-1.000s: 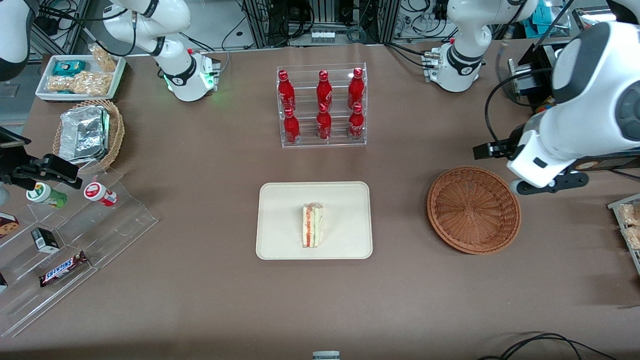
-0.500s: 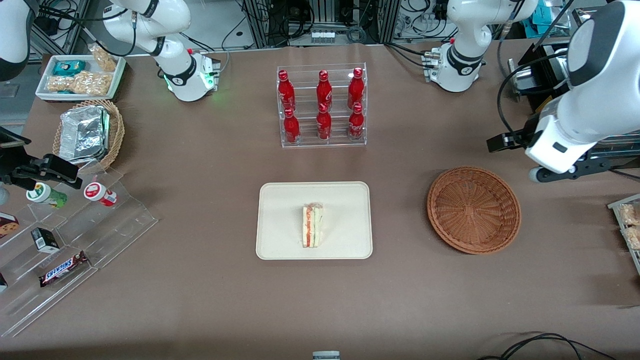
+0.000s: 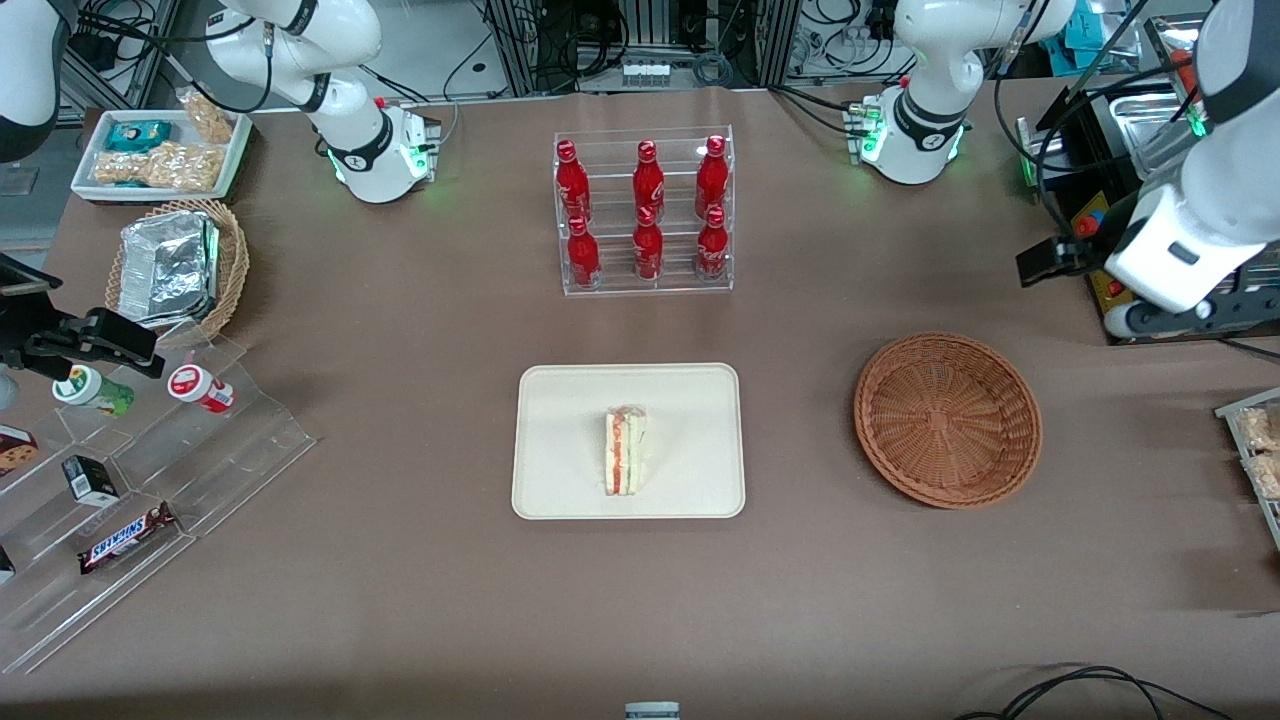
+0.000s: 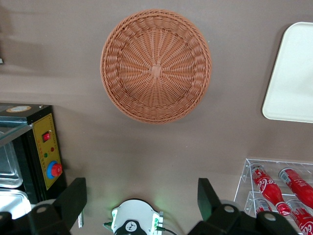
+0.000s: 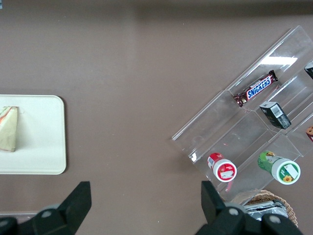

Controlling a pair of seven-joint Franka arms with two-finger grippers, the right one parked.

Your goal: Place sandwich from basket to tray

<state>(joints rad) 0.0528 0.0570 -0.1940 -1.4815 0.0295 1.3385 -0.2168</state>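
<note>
The sandwich (image 3: 624, 450), a pale wedge with red and green layers, lies on the cream tray (image 3: 560, 400) in the middle of the table; it also shows in the right wrist view as the sandwich (image 5: 9, 129) on the tray (image 5: 44, 147). The reddish-brown basket (image 3: 947, 420) sits beside the tray toward the working arm's end, with nothing in it. My left gripper (image 3: 1160, 318) hangs high, past the basket toward the working arm's end. Its wrist camera looks down on the basket (image 4: 155, 66) and a tray corner (image 4: 293, 73). The gripper (image 4: 141, 200) is open and holds nothing.
A clear rack of red bottles (image 3: 645, 215) stands farther from the camera than the tray. A black control box (image 4: 46, 156) sits near my gripper. Toward the parked arm's end are a tan basket with foil containers (image 3: 180, 265), a clear stepped snack stand (image 3: 150, 470) and a white snack tray (image 3: 160, 150).
My left arm has drawn away from the basket, rising and moving toward its own end of the table. The sandwich, tray and basket have not moved.
</note>
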